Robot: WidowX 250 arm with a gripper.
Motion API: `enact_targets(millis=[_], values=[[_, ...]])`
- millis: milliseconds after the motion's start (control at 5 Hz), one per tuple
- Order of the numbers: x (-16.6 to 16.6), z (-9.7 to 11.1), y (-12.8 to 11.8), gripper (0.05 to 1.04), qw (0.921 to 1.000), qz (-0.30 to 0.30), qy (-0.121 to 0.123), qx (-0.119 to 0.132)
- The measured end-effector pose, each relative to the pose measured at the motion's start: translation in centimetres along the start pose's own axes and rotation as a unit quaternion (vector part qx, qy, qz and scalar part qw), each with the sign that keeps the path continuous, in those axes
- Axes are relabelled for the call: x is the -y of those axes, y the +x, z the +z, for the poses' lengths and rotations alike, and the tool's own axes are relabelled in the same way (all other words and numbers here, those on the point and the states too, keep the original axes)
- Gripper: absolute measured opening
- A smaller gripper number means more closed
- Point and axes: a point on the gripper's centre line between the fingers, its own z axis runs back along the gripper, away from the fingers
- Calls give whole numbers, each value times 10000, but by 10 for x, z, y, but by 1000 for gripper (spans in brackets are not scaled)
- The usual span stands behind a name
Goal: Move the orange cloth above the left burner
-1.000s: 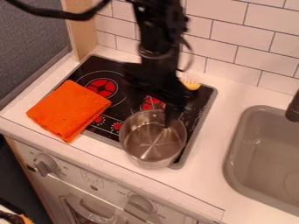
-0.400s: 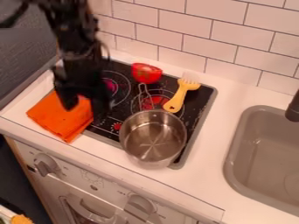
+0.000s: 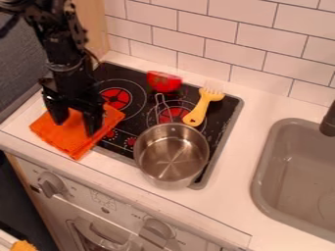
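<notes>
Near edge: white toy stove front (image 3: pixel 108 202) with two grey knobs, one at left (image 3: pixel 50 185), one further right (image 3: pixel 157 230). At the lower left corner, part of an orange-yellow item (image 3: pixel 23 246); identity cannot be told.

White counter (image 3: pixel 229 201) behind the front, with the black cooktop (image 3: pixel 221 115) set on it. Steel pot (image 3: pixel 171 153) upright at the cooktop's near edge, open top up, interior visible. Grey sink (image 3: pixel 288 174) to the right of the cooktop; dark faucet (image 3: pixel 329 122) at its right side.

Orange cloth (image 3: pixel 65 135): folded, lying flat across the cooktop's near left corner, partly on the counter. Position relative to left burner (image 3: pixel 116 99): on its near, left side, not above it.

Gripper (image 3: pixel 76 124): pointing down over the cloth, fingers spread well apart, cloth visible between them. Contact between fingertips and cloth cannot be told.

Behind the pot, right burner (image 3: pixel 167 116). A wire utensil (image 3: pixel 162 105) lies over it; a yellow fork (image 3: pixel 198 112) lies beside, handle toward the pot, tines toward the wall. Red item (image 3: pixel 163 82) on the cooktop's far part, at the wire utensil's far end.

Far side: white tiled wall (image 3: pixel 252 37); wooden post (image 3: pixel 97 27) at its left end.
</notes>
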Motion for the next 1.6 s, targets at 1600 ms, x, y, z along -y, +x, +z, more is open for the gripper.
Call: enact_targets(millis=[1600], values=[[-6, -23, 130, 1001, 9973, 361, -503, 391]])
